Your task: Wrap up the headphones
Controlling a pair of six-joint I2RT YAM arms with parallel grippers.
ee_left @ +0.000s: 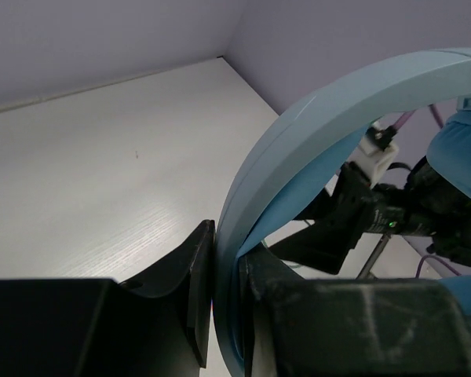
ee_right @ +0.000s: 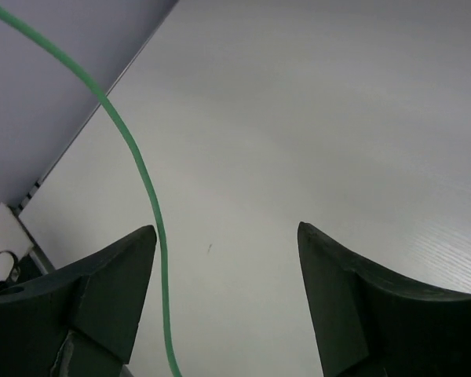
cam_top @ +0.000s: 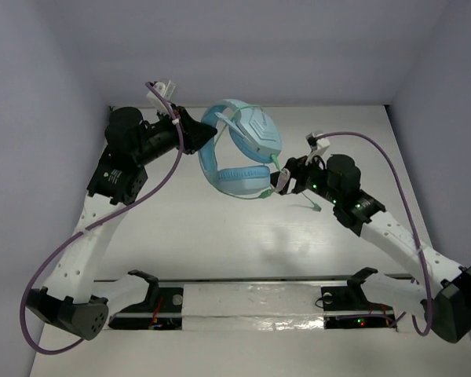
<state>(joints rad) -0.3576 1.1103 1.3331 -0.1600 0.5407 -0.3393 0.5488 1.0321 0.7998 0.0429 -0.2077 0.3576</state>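
Note:
The light blue headphones [cam_top: 243, 153] hang above the table at the back centre. My left gripper [cam_top: 206, 140] is shut on their thin band [ee_left: 298, 133], which runs between the jaws in the left wrist view. My right gripper [cam_top: 281, 179] is open beside the lower earcup [cam_top: 242, 181]. The thin green cable [ee_right: 141, 181] passes just inside its left finger [ee_right: 102, 298], and the jaws are not closed on it. The cable's end [cam_top: 314, 206] hangs below the right gripper.
White table [cam_top: 235, 236] enclosed by pale walls on three sides. Thick purple robot cables [cam_top: 392, 173] loop beside both arms. The arm bases and a rail [cam_top: 251, 302] sit along the near edge.

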